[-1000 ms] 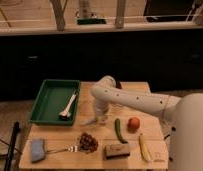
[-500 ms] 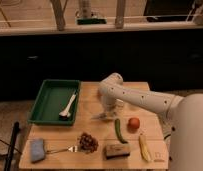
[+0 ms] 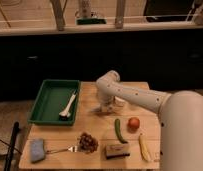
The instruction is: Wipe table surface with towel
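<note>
The table surface (image 3: 95,127) is a small square top of pale wooden slats. My white arm reaches in from the right, and the gripper (image 3: 108,107) is down at the tabletop near the middle of its back half. A pale patch (image 3: 118,102) lies just right of the gripper, partly under the arm. It may be the thin grey-blue towel, but I cannot tell. I cannot see whether the gripper holds anything.
A green tray (image 3: 45,105) with a white brush (image 3: 69,106) sits at the left. At the front are a blue folded pad (image 3: 37,150), a fork (image 3: 60,149), grapes (image 3: 87,141), a brown block (image 3: 116,150), a green pepper (image 3: 118,130), a tomato (image 3: 133,123) and a banana (image 3: 144,147).
The gripper and forearm have slid to the right across the back of the table, and are still moving. The other objects have not moved.
</note>
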### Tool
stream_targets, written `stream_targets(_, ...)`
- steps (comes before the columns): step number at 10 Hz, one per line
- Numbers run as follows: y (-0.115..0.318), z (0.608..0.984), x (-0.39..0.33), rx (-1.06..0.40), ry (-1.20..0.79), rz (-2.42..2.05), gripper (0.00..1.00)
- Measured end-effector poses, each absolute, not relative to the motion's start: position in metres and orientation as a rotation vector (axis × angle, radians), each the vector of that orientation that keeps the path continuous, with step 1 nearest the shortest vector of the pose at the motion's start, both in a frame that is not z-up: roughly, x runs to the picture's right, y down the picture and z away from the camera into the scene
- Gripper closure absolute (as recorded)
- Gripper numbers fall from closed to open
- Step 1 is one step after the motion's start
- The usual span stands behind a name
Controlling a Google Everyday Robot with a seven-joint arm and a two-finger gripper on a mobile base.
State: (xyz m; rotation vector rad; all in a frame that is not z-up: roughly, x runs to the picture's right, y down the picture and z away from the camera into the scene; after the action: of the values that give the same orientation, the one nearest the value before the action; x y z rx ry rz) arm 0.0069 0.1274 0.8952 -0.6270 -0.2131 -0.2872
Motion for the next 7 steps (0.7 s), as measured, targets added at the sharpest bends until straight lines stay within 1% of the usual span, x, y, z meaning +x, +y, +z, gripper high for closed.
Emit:
stream_targets(3,0.131,0.892,-0.041,-0.616,-0.309,-0.351,1.00)
stream_targets(5,0.140,0.877,-0.063,-0.614,-0.384,-0.426,1.00)
stream_targets(7,0.157,0.858,-0.066,-0.641,-0.426,-0.480,1.00)
